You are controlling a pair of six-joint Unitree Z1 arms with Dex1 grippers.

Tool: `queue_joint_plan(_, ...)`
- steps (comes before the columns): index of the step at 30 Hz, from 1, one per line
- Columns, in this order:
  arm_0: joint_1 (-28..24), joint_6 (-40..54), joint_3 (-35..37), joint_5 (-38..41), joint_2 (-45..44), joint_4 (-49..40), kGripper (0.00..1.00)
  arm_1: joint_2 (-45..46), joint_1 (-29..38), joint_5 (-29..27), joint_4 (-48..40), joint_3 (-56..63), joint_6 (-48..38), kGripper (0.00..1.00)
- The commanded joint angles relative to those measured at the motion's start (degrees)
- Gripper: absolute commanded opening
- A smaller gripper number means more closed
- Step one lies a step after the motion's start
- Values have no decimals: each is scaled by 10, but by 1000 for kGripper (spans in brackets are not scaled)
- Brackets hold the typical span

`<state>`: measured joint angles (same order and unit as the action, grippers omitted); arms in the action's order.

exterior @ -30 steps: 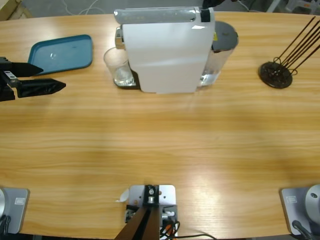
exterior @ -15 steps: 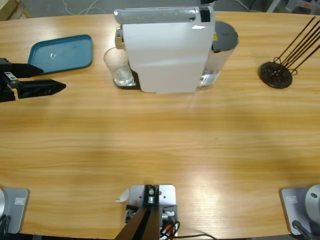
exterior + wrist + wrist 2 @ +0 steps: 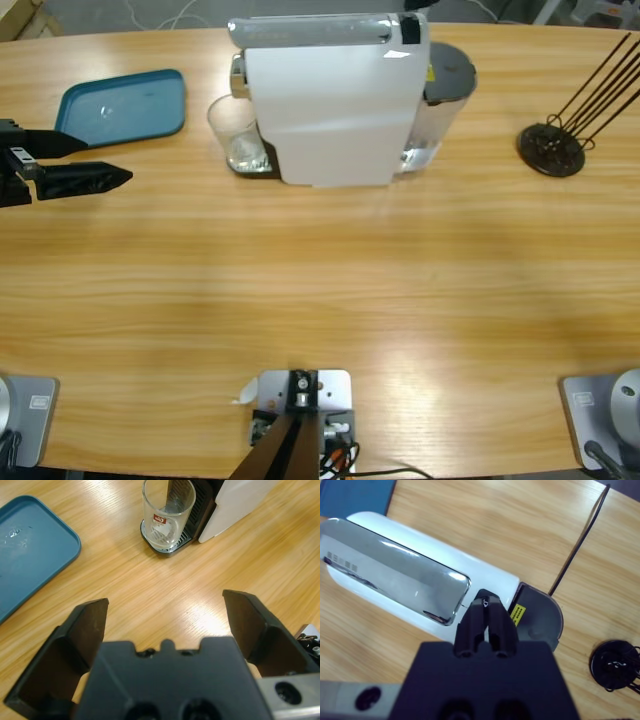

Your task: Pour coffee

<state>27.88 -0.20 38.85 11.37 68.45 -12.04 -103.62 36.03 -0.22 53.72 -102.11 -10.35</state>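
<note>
The coffee machine (image 3: 330, 100) stands at the far middle of the bench (image 3: 320, 290). The glass (image 3: 235, 135) stands upright on the machine's drip tray (image 3: 167, 547), at the machine's left side and touching nothing else. Any coffee in the glass cannot be made out.

The left tool (image 3: 85, 160) sits at the bench's left edge, well apart from the machine, with its jaws spread wide and nothing between them. Bare bench lies between this tool and the glass. The blue tray (image 3: 125, 105) lies left of the machine, just beyond the left tool and close to the bench's far edge. The rack (image 3: 555, 145) of dark rods stands well to the machine's right. The whole near half of the bench, in front of the machine, is open.

The left wrist view shows a red label on the glass and water drops on the blue tray. The right wrist view shows the right tool (image 3: 486, 607) directly above the machine's rear, jaws pressed together, over the chrome lid (image 3: 395, 580) and the grey tank lid (image 3: 540, 620). In the high view only a small dark part shows at the machine's top edge.
</note>
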Motion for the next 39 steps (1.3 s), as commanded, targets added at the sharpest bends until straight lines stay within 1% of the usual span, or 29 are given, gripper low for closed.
queue_joint_plan(1, 6, -6, -19, -8, 4, -1, 996, -12, -7, -6, 0, 40, 8, 0)
queue_joint_plan(18, 6, -8, -32, -8, -6, -1, 996, -24, -3, -2, 1, 54, 7, 0)
queue_joint_plan(22, 6, -8, -27, -8, -13, -1, 996, 9, -5, 3, 4, 32, 11, 0)
queue_joint_plan(23, 6, -8, -26, -8, -16, -1, 996, 25, -4, 7, 13, 15, 20, 317)
queue_joint_plan(24, 6, -8, -25, -8, -19, -1, 996, 42, -1, 11, 23, -3, 27, 890)
queue_joint_plan(25, 6, -9, -25, -8, -21, -1, 996, 61, 2, 12, 30, -13, 30, 998)
queue_joint_plan(28, 6, -11, -27, -7, -23, -1, 996, 110, 13, 10, 34, -3, 31, 1000)
queue_joint_plan(31, 8, -12, -27, -7, -25, -1, 996, 131, 15, 12, 24, 34, 28, 1000)
queue_joint_plan(33, 8, -13, -26, -7, -26, -1, 996, 132, 15, 12, 16, 53, 25, 1000)
queue_joint_plan(37, 8, -15, -27, -7, -26, -1, 996, 118, 15, 15, 13, 53, 22, 1000)
queue_joint_plan(39, 8, -16, -26, -7, -26, -1, 996, 114, 15, 25, 13, 55, 20, 1000)
